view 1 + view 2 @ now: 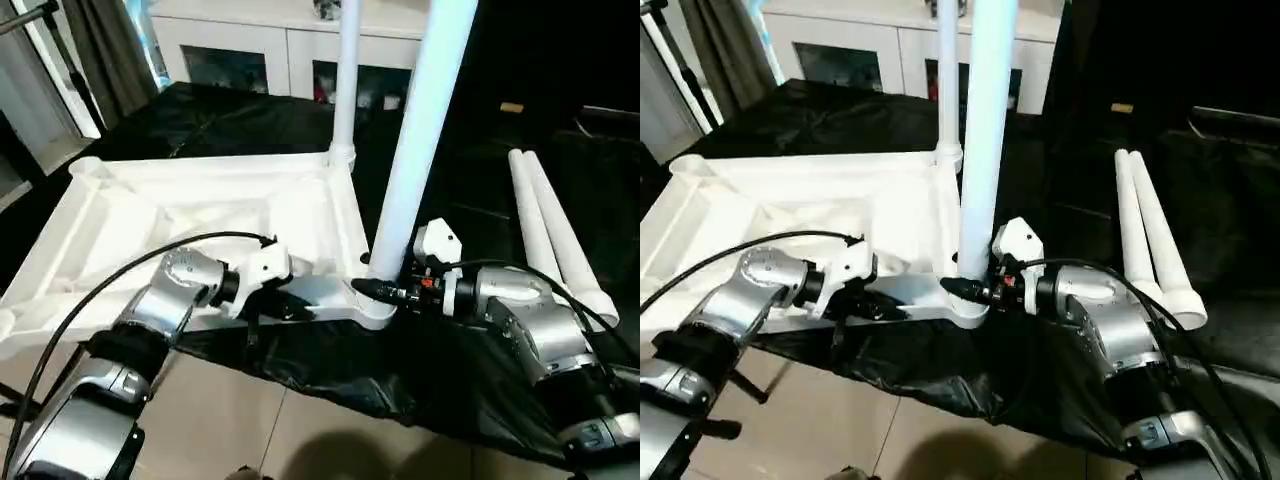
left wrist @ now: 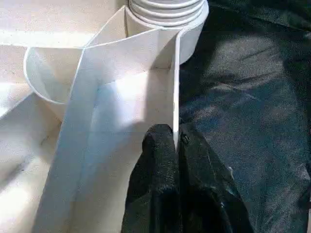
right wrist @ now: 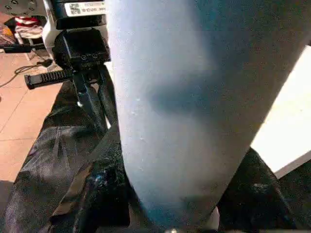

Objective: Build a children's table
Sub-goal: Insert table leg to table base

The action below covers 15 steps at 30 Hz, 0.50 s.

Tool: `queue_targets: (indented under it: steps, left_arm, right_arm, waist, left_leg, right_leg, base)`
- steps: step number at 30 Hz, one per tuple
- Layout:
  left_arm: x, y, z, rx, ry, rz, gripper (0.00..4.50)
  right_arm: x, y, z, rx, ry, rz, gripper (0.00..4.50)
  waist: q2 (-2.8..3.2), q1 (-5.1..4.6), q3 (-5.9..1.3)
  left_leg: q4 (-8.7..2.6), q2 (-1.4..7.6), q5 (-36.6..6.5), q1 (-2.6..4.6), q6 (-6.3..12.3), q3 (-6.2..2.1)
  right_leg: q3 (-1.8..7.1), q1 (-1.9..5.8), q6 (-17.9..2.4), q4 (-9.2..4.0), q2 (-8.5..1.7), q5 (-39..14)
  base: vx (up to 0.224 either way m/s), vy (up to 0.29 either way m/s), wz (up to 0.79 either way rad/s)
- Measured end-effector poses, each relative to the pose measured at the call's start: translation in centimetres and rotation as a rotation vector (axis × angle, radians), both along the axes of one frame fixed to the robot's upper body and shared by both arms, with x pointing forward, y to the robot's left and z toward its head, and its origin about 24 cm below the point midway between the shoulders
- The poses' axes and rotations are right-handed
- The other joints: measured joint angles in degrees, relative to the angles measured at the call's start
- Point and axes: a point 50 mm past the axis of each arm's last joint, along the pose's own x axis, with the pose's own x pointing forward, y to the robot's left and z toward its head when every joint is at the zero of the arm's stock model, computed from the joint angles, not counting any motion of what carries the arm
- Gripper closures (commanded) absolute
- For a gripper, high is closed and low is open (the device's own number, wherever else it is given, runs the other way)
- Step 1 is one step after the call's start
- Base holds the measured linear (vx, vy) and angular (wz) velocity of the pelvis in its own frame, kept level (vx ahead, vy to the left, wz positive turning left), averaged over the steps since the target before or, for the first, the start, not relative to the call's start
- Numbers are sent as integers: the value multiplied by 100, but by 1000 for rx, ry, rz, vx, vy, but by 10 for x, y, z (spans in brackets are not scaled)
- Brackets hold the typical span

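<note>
Left gripper (image 2: 175,138): slanting down, pinched on tabletop (image 1: 200,200) rim; right gripper (image 1: 372,289): level, clamped round upright leg (image 1: 415,130)

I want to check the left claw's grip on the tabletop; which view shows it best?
The left wrist view: the left claw is shut on the tabletop wall. Both eye views show it small, from above; the right wrist view shows it beyond the leg.

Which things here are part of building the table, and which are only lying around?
Part of the job:
- tabletop, upside down on the black sheet
- near leg, upright in a corner socket, right gripper closed on it
- far leg, upright in its socket
- two spare legs lying on the sheet
- left gripper, pinching the tabletop's rim

Just lying about:
- white cabinet
- black sheet
</note>
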Motion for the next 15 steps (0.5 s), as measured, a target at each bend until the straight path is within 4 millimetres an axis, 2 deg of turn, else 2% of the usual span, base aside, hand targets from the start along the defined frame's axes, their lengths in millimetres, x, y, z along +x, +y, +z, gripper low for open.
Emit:
queue_targets:
  steps: [10, 15]
  left_arm:
    - [0, -1, -1, -2, -2, 9, 450]
    - [5, -3, -2, -3, -21, 73, 450]
  right_arm:
    - [-1, 1, -2, 14, -18, -12, 261]
    - [10, 4, -6, 41, -22, -148, 261]
  waist:
    - [1, 21, 0]
    - [-2, -16, 2]
  left_leg:
    - [-2, 0, 0, 3, 0, 0]
    - [-5, -1, 0, 20, -1, 0]
  right_leg:
    - [0, 1, -9, -1, 0, 6]
    - [0, 3, -23, 0, -1, 15]
  base:
    - [0, 0, 0]
    - [0, 0, 0]
